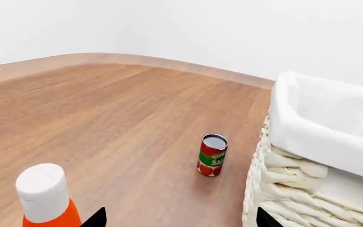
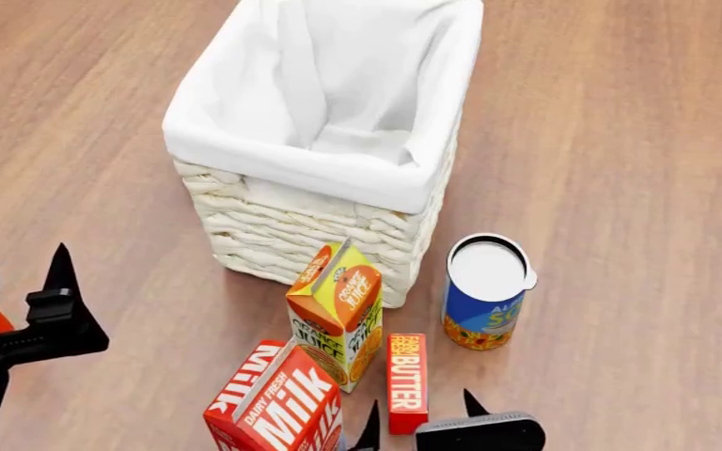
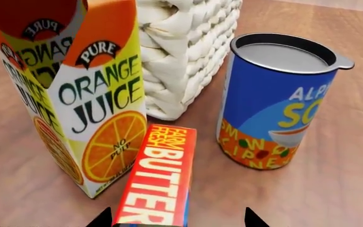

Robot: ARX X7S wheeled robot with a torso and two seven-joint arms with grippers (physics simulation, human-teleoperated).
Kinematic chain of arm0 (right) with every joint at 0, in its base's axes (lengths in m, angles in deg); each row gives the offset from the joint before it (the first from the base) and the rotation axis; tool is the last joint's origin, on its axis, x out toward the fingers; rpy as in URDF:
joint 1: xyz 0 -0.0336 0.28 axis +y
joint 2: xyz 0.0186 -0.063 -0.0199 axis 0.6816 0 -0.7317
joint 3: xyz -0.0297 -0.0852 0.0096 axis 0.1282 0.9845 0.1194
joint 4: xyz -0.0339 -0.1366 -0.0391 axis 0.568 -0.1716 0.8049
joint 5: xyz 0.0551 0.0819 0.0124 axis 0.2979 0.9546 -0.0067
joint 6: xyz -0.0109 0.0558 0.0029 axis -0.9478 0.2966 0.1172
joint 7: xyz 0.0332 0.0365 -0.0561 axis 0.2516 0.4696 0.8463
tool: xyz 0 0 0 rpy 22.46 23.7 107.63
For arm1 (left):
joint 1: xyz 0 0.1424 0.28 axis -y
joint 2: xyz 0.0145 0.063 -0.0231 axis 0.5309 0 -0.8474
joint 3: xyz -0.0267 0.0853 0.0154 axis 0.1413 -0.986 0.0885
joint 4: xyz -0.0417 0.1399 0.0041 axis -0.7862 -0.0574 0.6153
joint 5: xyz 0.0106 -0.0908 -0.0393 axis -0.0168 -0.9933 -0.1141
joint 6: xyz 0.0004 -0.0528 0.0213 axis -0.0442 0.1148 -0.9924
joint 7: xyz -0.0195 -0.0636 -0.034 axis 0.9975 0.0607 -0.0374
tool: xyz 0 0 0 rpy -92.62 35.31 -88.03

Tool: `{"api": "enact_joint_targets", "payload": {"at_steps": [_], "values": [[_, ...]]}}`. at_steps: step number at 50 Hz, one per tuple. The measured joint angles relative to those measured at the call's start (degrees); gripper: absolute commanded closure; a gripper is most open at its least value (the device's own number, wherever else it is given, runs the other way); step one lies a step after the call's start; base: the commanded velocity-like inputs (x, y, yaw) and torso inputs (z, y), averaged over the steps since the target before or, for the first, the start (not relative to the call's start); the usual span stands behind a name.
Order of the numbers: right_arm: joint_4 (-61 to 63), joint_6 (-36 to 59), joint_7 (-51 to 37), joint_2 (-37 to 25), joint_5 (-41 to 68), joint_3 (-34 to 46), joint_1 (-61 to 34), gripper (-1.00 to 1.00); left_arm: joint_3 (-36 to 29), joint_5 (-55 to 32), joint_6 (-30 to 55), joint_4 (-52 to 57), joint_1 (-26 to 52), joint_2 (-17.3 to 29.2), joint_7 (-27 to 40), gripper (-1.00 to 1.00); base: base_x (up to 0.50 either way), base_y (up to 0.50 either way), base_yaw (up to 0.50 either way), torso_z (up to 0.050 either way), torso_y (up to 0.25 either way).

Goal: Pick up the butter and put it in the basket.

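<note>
Left gripper (image 2: 60,282) is hovering open and empty over bare wooden floor (image 2: 612,113) at the head view's left edge, well apart from the cartons; its wrist camera is showing a white-capped orange bottle (image 1: 45,196) and a red tomato sauce can (image 1: 211,155) standing near the basket (image 2: 323,225). Milk carton (image 2: 275,406) is standing next, with the orange juice carton (image 2: 337,315) just behind it, near the basket's front wall. Butter (image 2: 406,381) is lying flat on the floor just beside the juice carton. Right gripper (image 2: 417,418) is holding nothing, its fingertips spread either side of the butter's near end. Blue soup can (image 2: 487,291) is standing upright, farthest right.
</note>
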Motion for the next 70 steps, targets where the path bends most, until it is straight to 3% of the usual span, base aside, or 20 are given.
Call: {"api": "enact_joint_targets", "payload": {"at_steps": [3, 4, 23, 70], "values": [[0.05, 0.36, -0.07, -0.07, 0.12, 0.09, -0.11, -1.00, -0.04, -0.04, -0.01, 0.01, 0.00, 0.02, 0.05, -1.00, 0.00, 0.00, 0.00, 0.000, 0.000], [0.10, 0.46, -0.11, -0.09, 0.15, 0.13, -0.13, 1.00, -0.06, -0.05, -0.02, 0.01, 0.00, 0.02, 0.07, -1.00, 0.00, 0.00, 0.00, 0.000, 0.000], [5.65, 3.04, -2.63, -1.62, 1.63, 0.95, 2.23, 1.00, -0.17, -0.40, -0.02, 0.09, 0.04, 0.26, 0.44, -1.00, 0.00, 0.00, 0.00, 0.000, 0.000], [70.96, 36.19, -19.26, -16.27, -2.59, -0.42, 16.49, 1.00, -1.62, 0.05, -0.98, -1.76, 0.92, 0.28, 0.93, -1.00, 0.00, 0.00, 0.00, 0.000, 0.001]]}}
